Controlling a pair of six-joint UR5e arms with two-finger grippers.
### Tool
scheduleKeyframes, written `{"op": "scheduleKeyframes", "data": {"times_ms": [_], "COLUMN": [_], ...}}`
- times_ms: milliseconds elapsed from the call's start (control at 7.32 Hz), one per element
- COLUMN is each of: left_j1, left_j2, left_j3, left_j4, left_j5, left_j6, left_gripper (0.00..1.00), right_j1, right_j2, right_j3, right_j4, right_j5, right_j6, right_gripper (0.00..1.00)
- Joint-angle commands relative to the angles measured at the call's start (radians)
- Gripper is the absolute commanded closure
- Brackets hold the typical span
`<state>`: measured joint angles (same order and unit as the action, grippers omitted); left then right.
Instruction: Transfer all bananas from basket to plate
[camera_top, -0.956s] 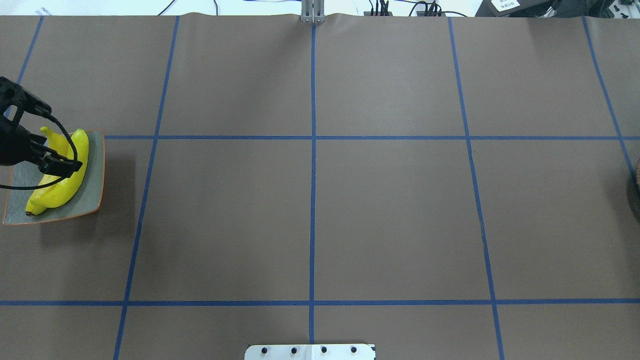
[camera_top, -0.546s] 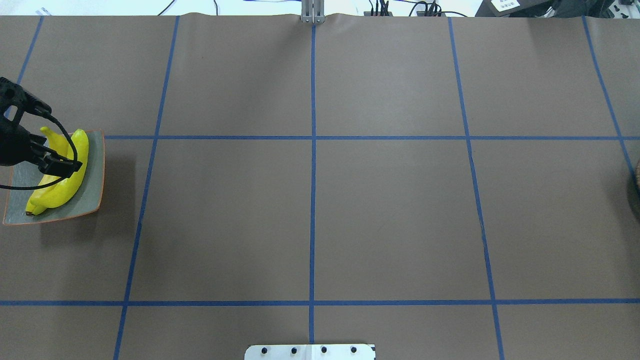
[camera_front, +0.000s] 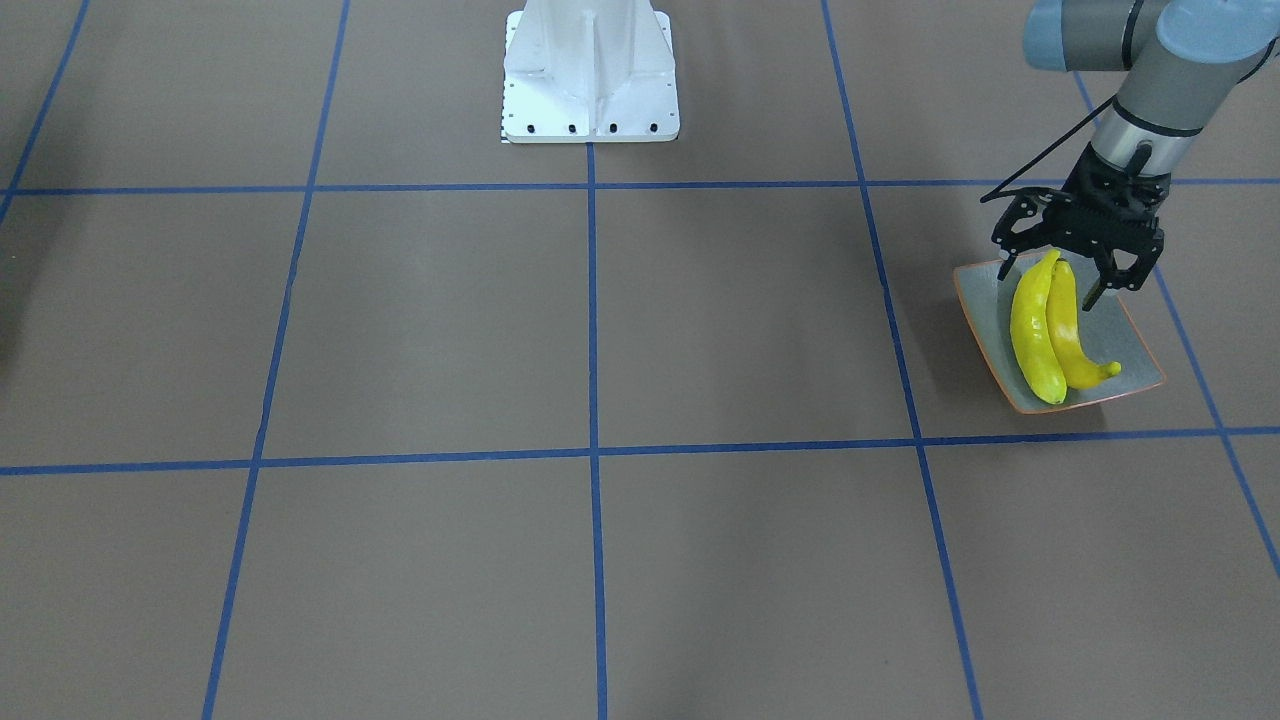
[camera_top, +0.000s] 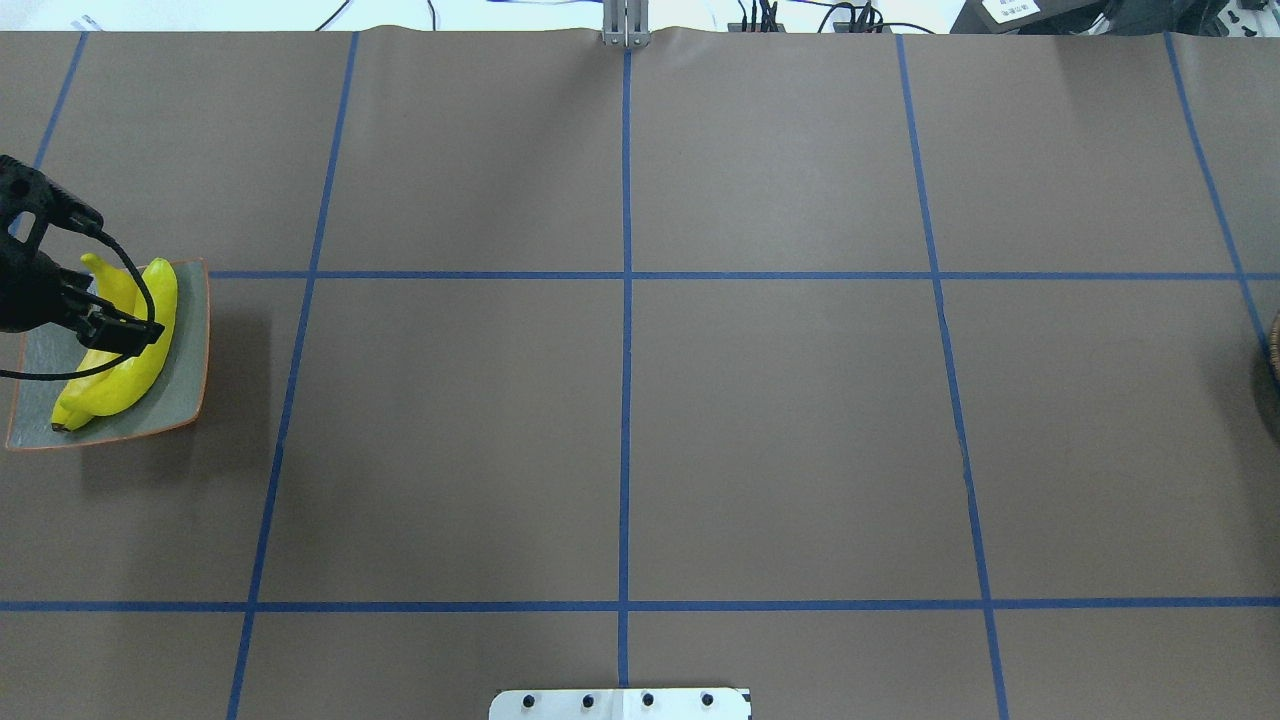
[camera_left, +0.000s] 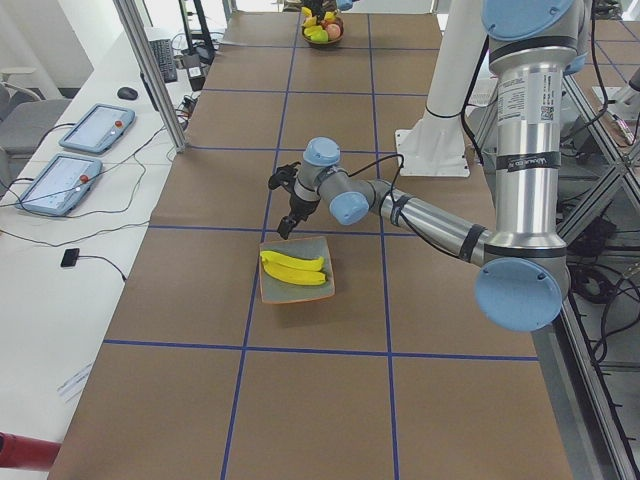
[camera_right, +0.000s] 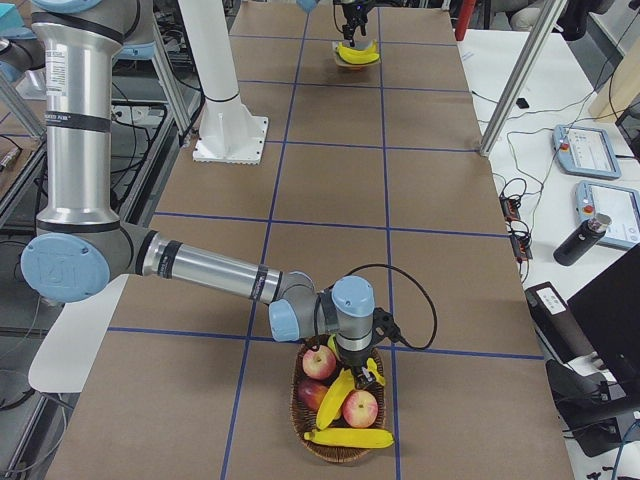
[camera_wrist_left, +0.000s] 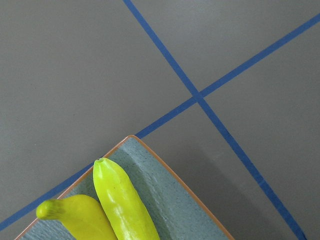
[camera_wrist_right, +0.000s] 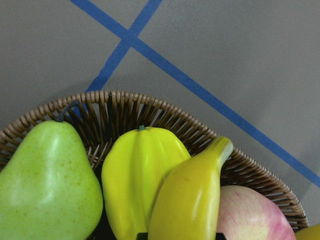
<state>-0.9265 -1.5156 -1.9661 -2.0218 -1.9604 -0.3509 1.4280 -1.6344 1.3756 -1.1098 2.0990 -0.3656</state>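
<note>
Two bananas (camera_front: 1035, 335) on plate (camera_front: 1135, 350); left gripper (camera_front: 1050, 288), jaws wide, barely shifted above plate: drop done; right gripper (camera_right: 362, 375) at basket (camera_right: 318, 450), grip untellable; half remains.

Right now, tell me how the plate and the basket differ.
The plate is square, glossy grey-green with an orange rim; the basket is round brown wicker. The plate holds only two bananas; the basket mixes other bananas with apples and a pear. Both carry yellow bananas.
</note>
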Motion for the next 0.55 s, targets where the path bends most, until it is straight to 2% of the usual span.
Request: {"op": "scheduleKeyframes", "data": {"times_ms": [0, 137, 410], "left_j1": [0.0, 0.0, 0.0], "left_j2": [0.0, 0.0, 0.0], "left_j3": [0.0, 0.0, -0.002], "left_j4": [0.0, 0.0, 0.0], "left_j5": [0.0, 0.0, 0.0], "left_j6": [0.0, 0.0, -0.002], "left_gripper": [0.0, 0.0, 0.0], "right_j1": [0.021, 0.043, 0.045], "right_j2": [0.028, 0.069, 0.102], "right_j3": [0.037, 0.077, 0.173], "right_j4": [-0.03, -0.121, -0.229], "right_j5": [0.013, 0.044, 0.044], "right_j6": [-0.007, -0.007, 0.042], "right_gripper": [1.0, 1.0, 1.0]}}
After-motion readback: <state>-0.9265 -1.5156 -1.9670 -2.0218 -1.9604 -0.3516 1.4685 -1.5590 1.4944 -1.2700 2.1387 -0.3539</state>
